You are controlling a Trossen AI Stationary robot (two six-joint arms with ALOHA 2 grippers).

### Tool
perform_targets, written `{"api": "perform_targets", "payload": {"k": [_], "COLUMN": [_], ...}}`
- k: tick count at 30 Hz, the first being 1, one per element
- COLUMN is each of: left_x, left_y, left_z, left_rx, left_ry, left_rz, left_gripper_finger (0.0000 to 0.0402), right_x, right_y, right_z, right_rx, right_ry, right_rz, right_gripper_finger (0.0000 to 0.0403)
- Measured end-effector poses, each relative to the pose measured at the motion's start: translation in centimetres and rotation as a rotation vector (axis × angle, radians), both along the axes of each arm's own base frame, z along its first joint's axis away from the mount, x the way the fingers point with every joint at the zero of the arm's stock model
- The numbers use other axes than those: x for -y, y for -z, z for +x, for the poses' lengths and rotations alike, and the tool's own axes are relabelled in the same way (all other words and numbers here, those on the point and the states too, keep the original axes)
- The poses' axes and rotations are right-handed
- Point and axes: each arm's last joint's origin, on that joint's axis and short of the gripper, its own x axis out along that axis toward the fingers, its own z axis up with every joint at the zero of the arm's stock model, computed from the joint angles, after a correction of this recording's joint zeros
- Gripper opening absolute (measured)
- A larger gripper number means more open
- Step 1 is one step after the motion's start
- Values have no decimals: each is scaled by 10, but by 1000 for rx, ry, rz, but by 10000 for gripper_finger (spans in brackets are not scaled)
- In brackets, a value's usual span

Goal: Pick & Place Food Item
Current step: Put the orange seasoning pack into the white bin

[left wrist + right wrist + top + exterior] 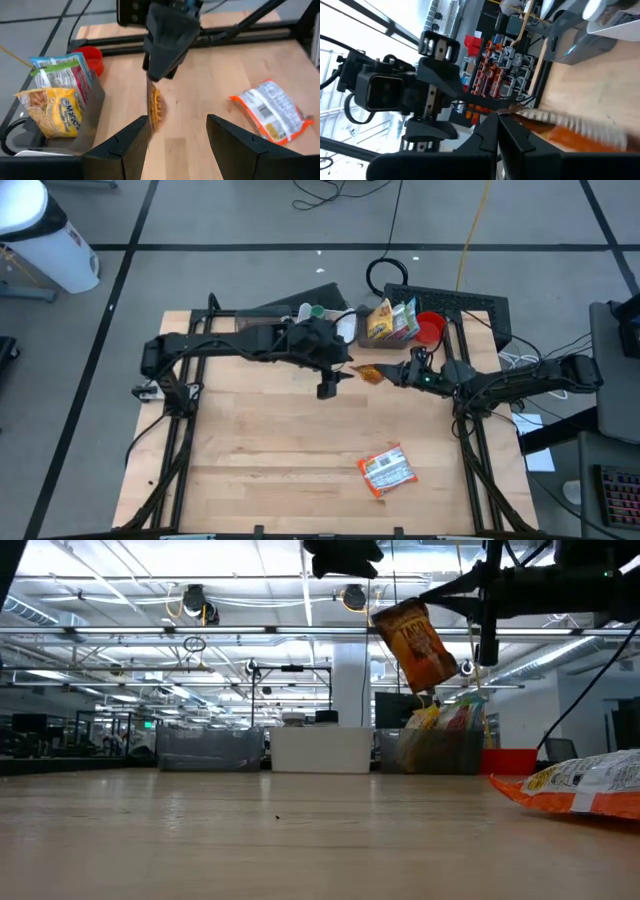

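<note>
Wooden table (270, 450), red cup (430, 329) at its back edge, white bin (45, 235) on the floor, black cable loop (385, 275)

Right gripper (388, 374) pinching small orange snack packet (368, 373) near table's far middle; left gripper (328, 389) just beside packet, not touching. Orange-white chip bag (386, 471) lies flat at near right. Snack bags (390, 322) and red cup (429, 329) at far edge
</note>
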Motion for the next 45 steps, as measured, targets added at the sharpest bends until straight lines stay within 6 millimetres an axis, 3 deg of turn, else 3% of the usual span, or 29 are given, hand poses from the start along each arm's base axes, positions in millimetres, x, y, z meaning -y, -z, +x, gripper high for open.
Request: {"api": "perform_targets", "payload": {"k": [11, 23, 40, 45], "left_x": [-8, -17, -22, -21], "left_y": [5, 4, 4, 4], "left_z": [24, 26, 25, 25], "left_rx": [-95, -94, -93, -91], "left_ry": [12, -16, 1, 20], "left_rz": [-27, -18, 12, 12], "left_gripper_finger": [207, 203, 11, 6], "right_x": [-1, -1, -1, -1], "right_y": [-9, -11, -15, -16], "right_z": [6, 6, 5, 5], "right_rx": [50, 86, 127, 140], "right_ry": [-47, -48, -47, -47], "right_rz": [-12, -14, -16, -17], "right_gripper_finger": [0, 0, 0, 0]}}
